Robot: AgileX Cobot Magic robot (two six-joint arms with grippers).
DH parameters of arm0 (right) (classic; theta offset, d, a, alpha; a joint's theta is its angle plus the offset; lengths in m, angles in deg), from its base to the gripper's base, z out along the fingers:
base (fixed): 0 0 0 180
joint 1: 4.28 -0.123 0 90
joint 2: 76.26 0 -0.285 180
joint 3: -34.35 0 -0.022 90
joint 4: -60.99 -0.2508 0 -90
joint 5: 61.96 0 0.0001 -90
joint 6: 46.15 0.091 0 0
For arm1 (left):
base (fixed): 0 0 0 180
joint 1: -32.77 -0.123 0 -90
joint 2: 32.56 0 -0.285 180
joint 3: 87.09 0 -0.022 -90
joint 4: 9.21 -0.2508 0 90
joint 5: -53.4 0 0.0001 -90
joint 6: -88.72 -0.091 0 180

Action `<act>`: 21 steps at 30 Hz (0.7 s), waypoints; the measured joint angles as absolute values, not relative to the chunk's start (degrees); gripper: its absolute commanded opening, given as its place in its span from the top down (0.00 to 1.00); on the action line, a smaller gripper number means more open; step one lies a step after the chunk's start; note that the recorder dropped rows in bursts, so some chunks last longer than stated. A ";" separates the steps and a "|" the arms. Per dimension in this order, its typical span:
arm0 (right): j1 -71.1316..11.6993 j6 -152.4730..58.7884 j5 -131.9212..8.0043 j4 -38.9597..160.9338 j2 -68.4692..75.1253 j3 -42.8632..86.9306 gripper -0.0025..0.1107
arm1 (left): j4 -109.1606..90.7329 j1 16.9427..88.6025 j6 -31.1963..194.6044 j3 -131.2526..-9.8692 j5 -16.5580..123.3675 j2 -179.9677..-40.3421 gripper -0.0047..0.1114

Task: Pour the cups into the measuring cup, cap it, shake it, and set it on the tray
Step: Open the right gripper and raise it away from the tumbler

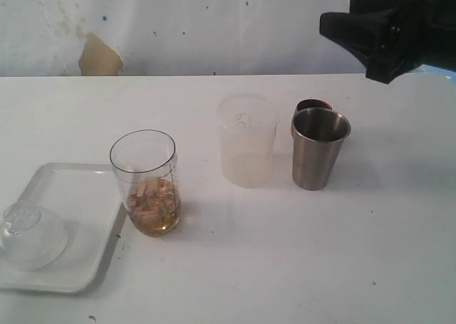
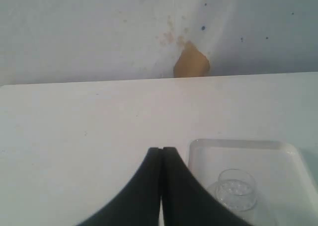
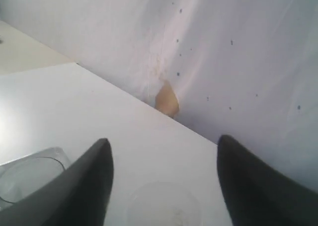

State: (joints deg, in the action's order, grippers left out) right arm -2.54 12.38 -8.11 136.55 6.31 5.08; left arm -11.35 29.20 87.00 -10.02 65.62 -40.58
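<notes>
- My right pincer (image 1: 335,26) gapes empty, high in front of the tapered stainless steel cup (image 1: 319,149).
- Left pincer (image 2: 161,154): closed, empty.
- Tall clear graduated measuring cup (image 1: 146,185): well apart from that right pincer, perhaps touching the flat white tray (image 1: 71,178).

Lab bench; white table (image 1: 285,267), stained wall (image 1: 214,25)

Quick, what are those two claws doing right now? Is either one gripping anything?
Left gripper: closed, holding nothing.
Right gripper: open, nothing between its fingers.
</notes>
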 measured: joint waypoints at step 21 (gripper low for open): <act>-2.54 39.06 -11.39 158.35 -19.17 3.91 0.98 | -11.35 29.20 87.00 -10.02 65.62 -40.58 0.96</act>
State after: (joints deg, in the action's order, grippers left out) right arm -2.54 39.06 -11.39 158.35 -19.17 3.91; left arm -11.35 29.20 87.00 -10.02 65.62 -40.58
